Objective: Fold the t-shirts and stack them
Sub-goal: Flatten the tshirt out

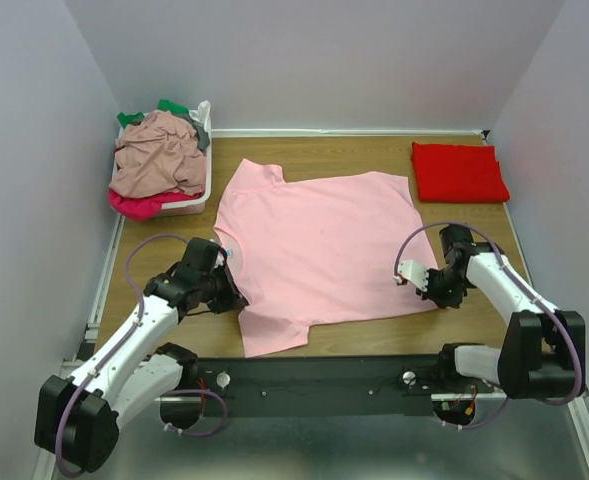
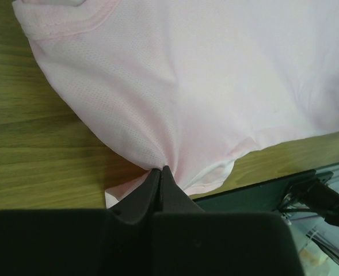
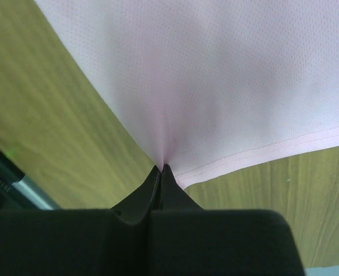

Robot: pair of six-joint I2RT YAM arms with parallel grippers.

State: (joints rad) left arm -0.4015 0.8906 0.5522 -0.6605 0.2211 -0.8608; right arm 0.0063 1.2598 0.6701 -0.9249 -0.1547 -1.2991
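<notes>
The light pink t-shirt lies spread flat in the middle of the wooden table. Its long axis runs from left to right across the table and is a little tilted. The neck points to the left side, where a small blue label shows, and the hem points to the right side. One sleeve reaches toward the far edge and the other sleeve toward the near edge.

The left gripper is at the near-left part of the shirt, just beside the neck. In the left wrist view its fingers are pressed together with a fold of the pink cloth pinched between them, and the collar is visible further ahead. The right gripper is at the near-right corner of the shirt. In the right wrist view its fingers are also closed tight on the cloth, just beside the stitched hem. In both views the cloth draws into a small peak at the pinch.

A bright red t-shirt lies folded at the far-right corner of the table, well apart from the pink one. A white basket stands at the far-left corner and holds a dusty rose shirt on top, a magenta one under it and a green one behind.
</notes>
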